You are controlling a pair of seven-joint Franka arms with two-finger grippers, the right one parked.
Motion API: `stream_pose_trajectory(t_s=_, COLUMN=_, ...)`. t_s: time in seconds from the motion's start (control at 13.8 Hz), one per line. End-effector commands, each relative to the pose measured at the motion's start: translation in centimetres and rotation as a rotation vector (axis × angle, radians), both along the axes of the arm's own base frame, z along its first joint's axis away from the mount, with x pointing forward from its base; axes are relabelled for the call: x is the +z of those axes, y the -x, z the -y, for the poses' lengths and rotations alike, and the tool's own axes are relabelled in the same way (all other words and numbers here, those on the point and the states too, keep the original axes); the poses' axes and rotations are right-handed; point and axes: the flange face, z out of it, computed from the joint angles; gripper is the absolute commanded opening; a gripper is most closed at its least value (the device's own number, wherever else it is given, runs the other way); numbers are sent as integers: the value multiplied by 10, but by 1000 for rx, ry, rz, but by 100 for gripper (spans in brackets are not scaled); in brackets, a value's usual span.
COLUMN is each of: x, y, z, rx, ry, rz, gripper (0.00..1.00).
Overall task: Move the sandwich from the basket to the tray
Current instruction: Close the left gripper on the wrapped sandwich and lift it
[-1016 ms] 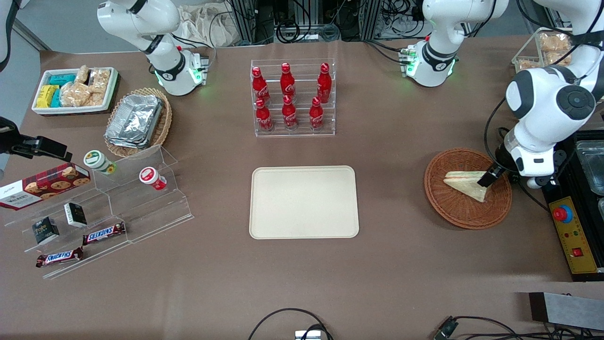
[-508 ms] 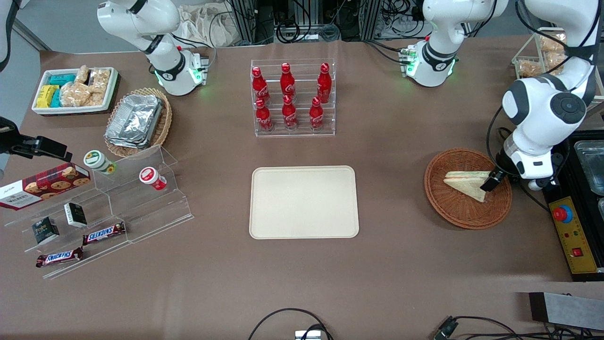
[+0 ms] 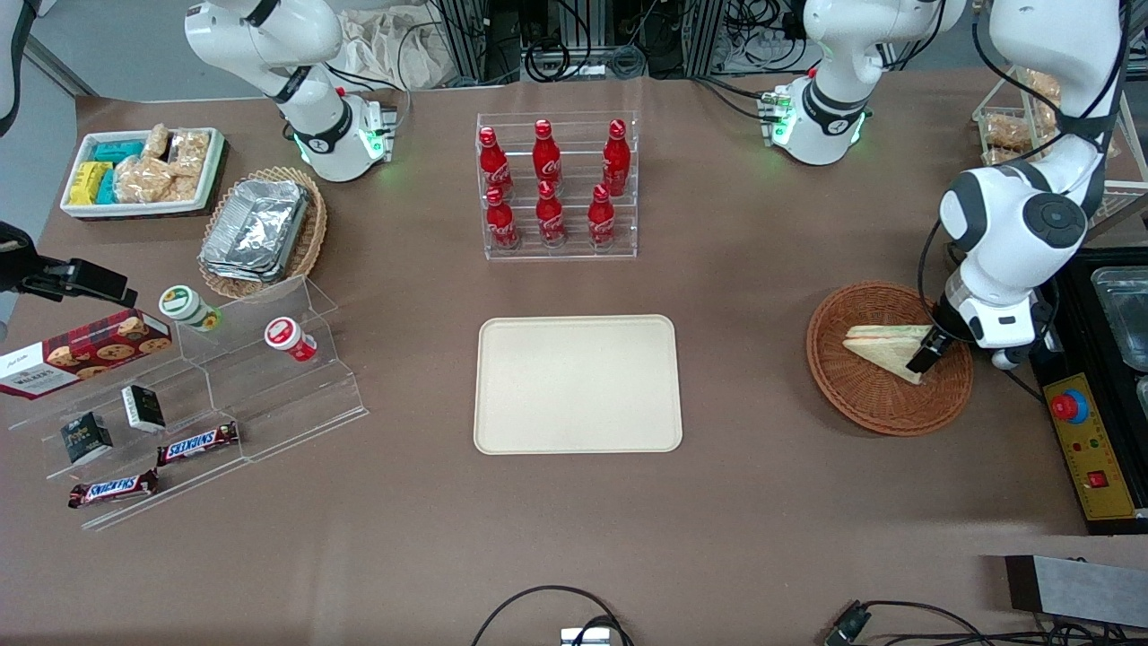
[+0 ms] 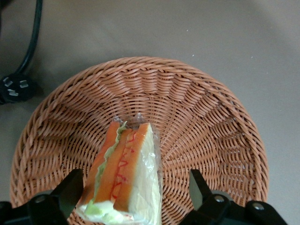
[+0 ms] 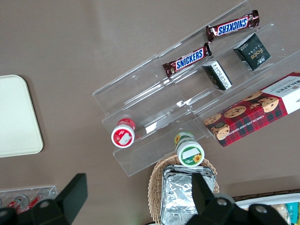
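The gripper [image 4: 136, 190] has dropped lower over the basket [image 3: 861, 399]; its fingers [image 4: 70, 187] straddle the sandwich [image 4: 124, 176], spread apart, not yet clamped.

Sandwich [image 4: 125, 176] near end and basket [image 4: 211, 122] rim cut off

Brown matte tabletop [image 3: 762, 502], even overhead light, soft shadows. Farthest edge: metal racking and tangled black cables [image 3: 574, 45]. Grey floor [image 3: 63, 45] shows past the corner at the parked arm's end.
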Motion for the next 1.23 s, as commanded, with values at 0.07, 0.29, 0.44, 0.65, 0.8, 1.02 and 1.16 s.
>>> stream_pose_trajectory(t_s=0.07, x=-8, y=3, z=-2, rx=22, ry=11, rz=14, gripper=100)
stream_pose_trajectory(t_s=0.29, x=-15, y=4, z=-3, rx=67, ry=40, rz=11, gripper=100)
stream_pose_trajectory(t_s=0.44, x=-16, y=3, z=-3, rx=73, ry=43, rz=13, gripper=100)
stream_pose_trajectory(t_s=0.65, x=-24, y=4, z=-3, rx=81, ry=48, rz=3, gripper=98)
stream_pose_trajectory(t_s=0.8, x=-25, y=4, z=-6, rx=159, ry=96, rz=8, gripper=87)
stream_pose_trajectory(t_s=1.02, x=-25, y=3, z=-3, rx=174, ry=110, rz=7, gripper=73)
stream_pose_trajectory(t_s=1.16, x=-26, y=3, z=-2, rx=173, ry=110, rz=4, gripper=45)
